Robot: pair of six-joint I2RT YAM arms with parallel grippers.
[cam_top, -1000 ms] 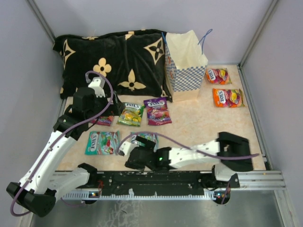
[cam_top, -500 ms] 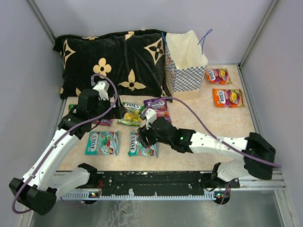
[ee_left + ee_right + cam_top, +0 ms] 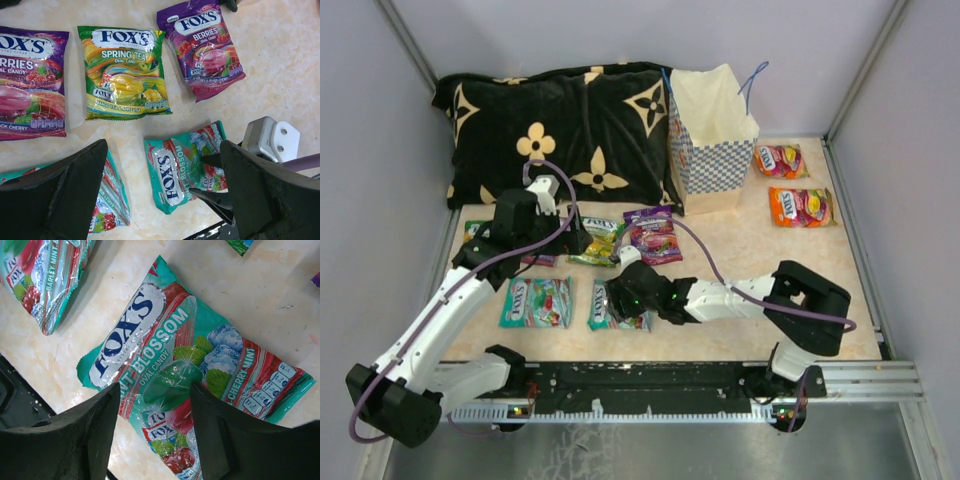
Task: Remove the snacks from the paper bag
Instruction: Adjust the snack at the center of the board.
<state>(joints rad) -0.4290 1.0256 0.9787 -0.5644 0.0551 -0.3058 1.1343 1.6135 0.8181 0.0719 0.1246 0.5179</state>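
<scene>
Several snacks lie flat on the table: a green packet, a purple one, a teal one and two orange ones. Another teal Mint Blossom packet lies under my right gripper. That gripper's jaws stand partly apart just above it, gripping nothing. My left gripper hangs wide open above the table, beside the green packet. It is also seen from above, the left gripper. The paper bag stands upright at the back, apart from both grippers; its pale inside is visible.
A black cushion with tan flowers fills the back left, touching the bag. A further purple packet lies partly beneath the left arm. Grey walls close in three sides, and a metal rail runs along the front edge.
My right arm swung from the front edge toward the middle, then came back over the teal packet, its jaws narrowing. That packet stayed about where it was. The left gripper came down a little.
</scene>
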